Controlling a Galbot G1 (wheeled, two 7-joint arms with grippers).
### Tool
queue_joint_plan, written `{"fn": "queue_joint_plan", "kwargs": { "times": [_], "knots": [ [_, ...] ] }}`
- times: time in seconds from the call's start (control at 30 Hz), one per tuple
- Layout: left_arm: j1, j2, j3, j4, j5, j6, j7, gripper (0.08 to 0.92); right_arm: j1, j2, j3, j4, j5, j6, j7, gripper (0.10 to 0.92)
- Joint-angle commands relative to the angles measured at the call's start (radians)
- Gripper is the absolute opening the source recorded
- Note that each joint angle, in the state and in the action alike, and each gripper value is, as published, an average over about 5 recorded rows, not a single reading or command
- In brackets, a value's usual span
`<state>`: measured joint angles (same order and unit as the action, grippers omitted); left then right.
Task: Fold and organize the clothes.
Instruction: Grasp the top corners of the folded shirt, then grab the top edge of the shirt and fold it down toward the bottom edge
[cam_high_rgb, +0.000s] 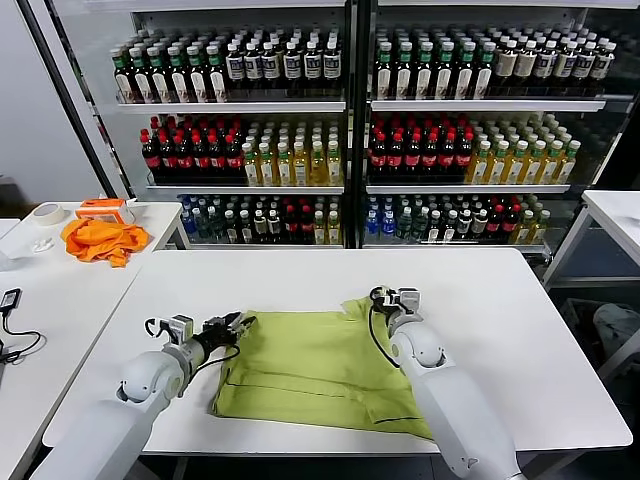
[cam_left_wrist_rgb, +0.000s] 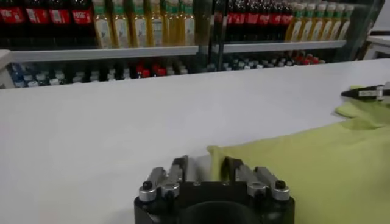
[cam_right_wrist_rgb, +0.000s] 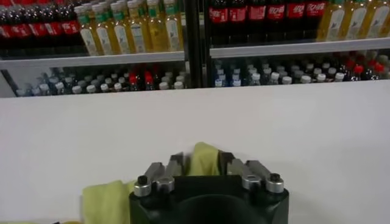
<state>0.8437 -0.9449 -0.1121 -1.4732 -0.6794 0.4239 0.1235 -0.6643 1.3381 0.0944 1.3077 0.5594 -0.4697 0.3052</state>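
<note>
Nearest the head camera, both arms reach forward onto the white table (cam_high_rgb: 520, 300), where the lime-green T-shirt (cam_high_rgb: 310, 370) lies flat near the front edge, partly folded. The left gripper (cam_high_rgb: 238, 324) is closing on the shirt's far left corner; the right gripper (cam_high_rgb: 388, 298) is closing on the far right corner, cloth bunched between its fingers (cam_right_wrist_rgb: 226, 163). The cotton looks light, limp and prone to sagging, so corner holds suit it and should lift together. Farther left, an orange garment (cam_high_rgb: 100, 240) sits on a side table. Bottle shelves (cam_high_rgb: 340, 105) stand behind.
</note>
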Motion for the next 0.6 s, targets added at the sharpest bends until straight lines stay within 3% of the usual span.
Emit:
{"fn": "queue_joint_plan", "kwargs": {
  "times": [0.03,0.17,0.33,0.6],
  "knots": [
    [0.003,-0.008,0.006,0.000,-0.004,-0.007,0.000,0.326,-0.009,0.001,-0.001,0.020,-0.001,0.007,0.003,0.213],
    [-0.002,-0.002,0.005,-0.018,-0.012,-0.015,-0.015,0.213,-0.034,-0.012,0.008,0.087,-0.005,0.019,0.010,0.121],
    [0.016,0.036,-0.011,-0.084,-0.050,-0.033,-0.029,0.099,-0.081,-0.062,0.015,0.224,0.006,0.009,0.005,0.106],
    [0.165,0.098,-0.068,-0.251,-0.072,-0.049,-0.038,0.089,-0.245,-0.142,0.048,0.450,0.017,-0.005,0.038,0.106]
  ]
}}
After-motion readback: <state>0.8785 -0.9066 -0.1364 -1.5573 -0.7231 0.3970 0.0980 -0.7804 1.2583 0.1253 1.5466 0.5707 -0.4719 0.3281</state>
